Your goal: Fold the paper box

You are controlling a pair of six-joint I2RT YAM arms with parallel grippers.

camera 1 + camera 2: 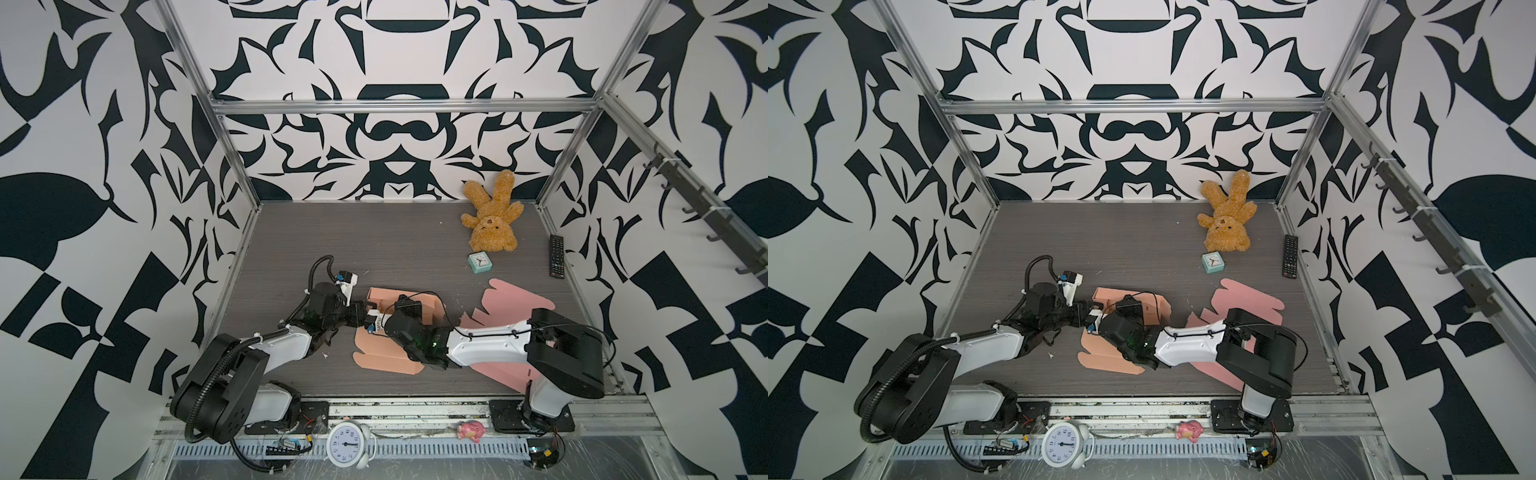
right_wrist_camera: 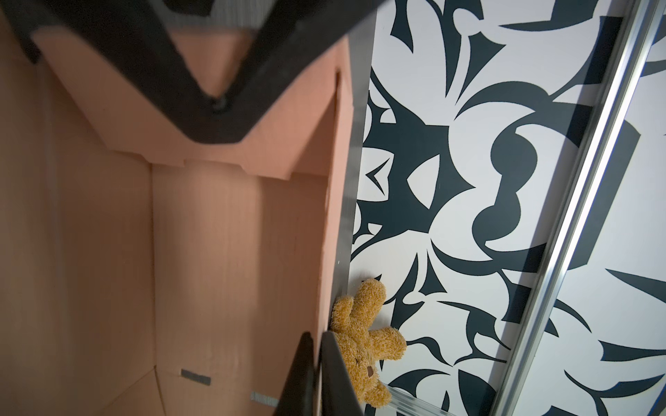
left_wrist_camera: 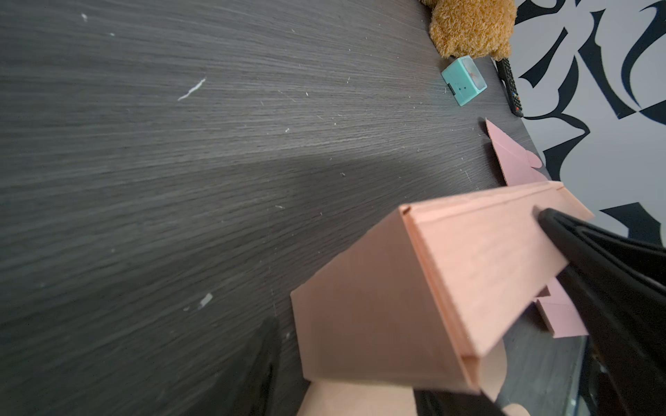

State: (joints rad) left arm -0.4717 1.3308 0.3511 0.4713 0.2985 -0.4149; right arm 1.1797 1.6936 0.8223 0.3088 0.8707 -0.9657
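The peach cardboard box (image 1: 374, 359) lies partly erected near the middle of the grey wood-grain table (image 1: 353, 241), towards its front edge; in both top views its far walls stand up while a near flap lies flat on the surface; both arms meet over it. The left gripper (image 1: 359, 315) reaches the box's left end; in the left wrist view its black fingers (image 3: 594, 259) stand moderately apart and straddle a corner of the box, one finger lying on the doubled top edge of a raised wall, the other just beside the outer face with a thin strip of table showing between. The right gripper (image 2: 317, 336) sits above the box's interior; in the right wrist view its fingers are pinched almost together and the rim of a side wall runs into the slit between them, so they clamp that wall. A flat pink cardboard sheet (image 1: 515, 301) lies to the right, partly under the right arm, apart from the box. A brown plush teddy bear (image 1: 492, 216) lies at the far right against the wall; a small mint square clock (image 1: 478, 262) stands near it; a black remote control (image 1: 557, 255) lies along the right edge. A white round alarm clock (image 1: 348, 444) and a small pink toy figure (image 1: 471, 431) rest on the front rail.
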